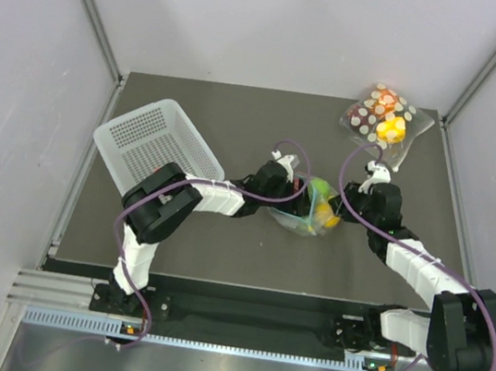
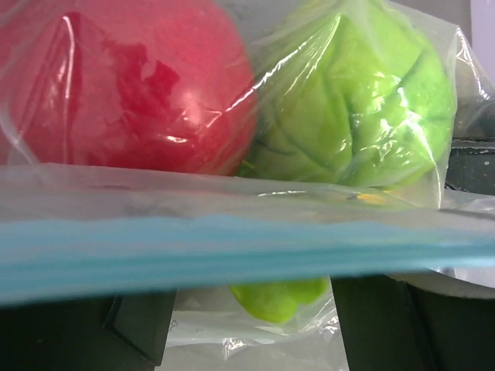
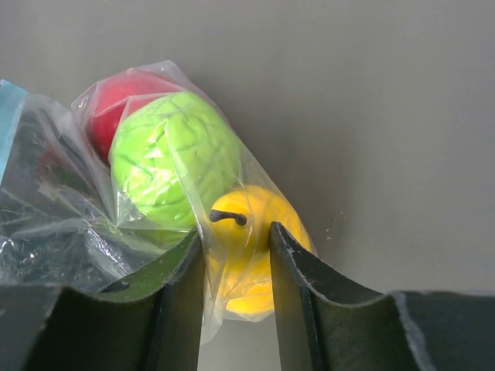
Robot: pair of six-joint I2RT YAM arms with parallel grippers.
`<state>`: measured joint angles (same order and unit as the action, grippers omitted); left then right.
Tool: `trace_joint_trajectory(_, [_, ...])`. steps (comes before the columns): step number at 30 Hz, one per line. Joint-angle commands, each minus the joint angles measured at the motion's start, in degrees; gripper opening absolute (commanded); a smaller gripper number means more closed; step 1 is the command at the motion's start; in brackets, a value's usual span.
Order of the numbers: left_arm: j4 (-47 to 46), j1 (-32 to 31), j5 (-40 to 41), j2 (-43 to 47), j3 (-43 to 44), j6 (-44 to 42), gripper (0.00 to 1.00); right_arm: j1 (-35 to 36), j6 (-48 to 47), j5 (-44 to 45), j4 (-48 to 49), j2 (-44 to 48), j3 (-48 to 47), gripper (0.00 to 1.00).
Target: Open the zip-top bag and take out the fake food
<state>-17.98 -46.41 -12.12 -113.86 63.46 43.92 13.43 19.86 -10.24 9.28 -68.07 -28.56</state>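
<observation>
1. evidently the unpacking step is in hand: the bag (image 1: 304, 214) is kept mid-bench (image 1: 220, 247) between both arms, and its zip strip (image 2: 232, 251) looks parted.
2. the right tool (image 3: 235, 251) is clamped on the bag's bottom, around the yellow fruit (image 3: 255, 205).
3. the left tool (image 1: 287, 205) is not closed on the strip.
4. the red fruit (image 2: 116, 85) and green fruit (image 2: 356, 100) are seen inside.
5. next, one item inside should be gripped and lifted out.

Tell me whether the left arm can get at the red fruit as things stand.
Probably yes: the red fruit lies inside the zip-top bag, behind plastic, but its teal zip strip looks open.
</observation>
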Motion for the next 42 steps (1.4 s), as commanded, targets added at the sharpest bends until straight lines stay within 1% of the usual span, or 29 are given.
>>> trace_joint_trajectory(1, [-4.2, -0.3, -3.5, -2.2, 1.6, 2.3, 0.77, -0.2, -0.6, -1.1, -2.3, -0.2, 0.3, 0.35])
trace_joint_trajectory(2, [-4.4, -0.3, -3.8, -2.5, 1.8, 2.5, 0.75, -0.2, -0.6, -1.1, -2.3, -0.2, 0.3, 0.35])
trace_joint_trajectory(3, [-4.4, -0.3, -4.4, -2.6, 1.9, 2.5, 0.68, -0.2, -0.7, -1.2, -2.3, -0.2, 0.3, 0.35])
trace_joint_trajectory(6, [-3.9, -0.3, -4.7, -2.1, 1.6, 2.0, 0.52, -0.2, -0.6, -1.1, -2.2, -0.2, 0.3, 0.35])
trace_joint_trajectory(7, [-3.6, -0.3, -4.6, -1.9, 1.3, 1.8, 0.43, -0.2, -0.6, -1.1, -2.2, -0.2, 0.3, 0.35])
trace_joint_trajectory(9, [-3.6, 0.0, -4.6, -0.6, 0.1, 1.5, 0.36, -0.2, -0.6, -1.1, -2.2, -0.3, 0.3, 0.35])
trace_joint_trajectory(10, [-3.6, 0.4, -4.4, -0.1, -0.4, 1.5, 0.28, -0.2, -0.6, -1.0, -2.1, -0.4, 0.4, 0.35])
trace_joint_trajectory(12, [-4.3, 0.7, -4.1, 1.8, -2.0, 1.5, 0.21, -0.1, -0.4, -1.0, -2.0, -0.6, 0.5, 0.35])
trace_joint_trajectory(15, [-4.7, 1.4, -3.9, 4.2, -3.7, 1.4, 0.13, -0.2, -0.3, -1.0, -1.8, -0.4, 0.6, 0.36])
trace_joint_trajectory(17, [-4.7, 1.8, -3.7, 5.9, -4.5, 1.1, 0.11, -0.2, -0.4, -0.7, -2.1, -0.3, 0.7, 0.36])
trace_joint_trajectory(20, [-4.6, 2.0, -2.7, 8.7, -5.5, 0.6, 0.11, -0.2, -0.5, -0.7, -2.3, 0.1, 0.5, 0.35])
trace_joint_trajectory(26, [-1.4, 2.7, -0.3, 14.3, -6.9, -1.8, 0.1, -0.1, -1.0, 0.1, -3.0, 0.1, 0.4, 0.35])
trace_joint_trajectory(31, [-3.1, 3.2, 1.5, 17.6, -9.8, -3.1, 0.11, -0.2, -1.0, 0.1, -2.8, 0.0, 0.4, 0.36])
trace_joint_trajectory(34, [-5.9, 3.3, 1.8, 19.3, -12.4, -3.9, 0.11, -0.1, -0.9, 0.1, -3.0, 0.0, 0.4, 0.35])
trace_joint_trajectory(35, [-7.6, 3.3, 1.6, 20.2, -12.8, -4.0, 0.11, -0.2, -1.0, 0.3, -3.1, 0.0, 0.5, 0.35])
trace_joint_trajectory(42, [-9.8, 4.7, -4.3, 22.6, -14.3, -4.5, 0.12, -0.2, -1.3, 0.7, -3.8, -0.1, 0.4, 0.35])
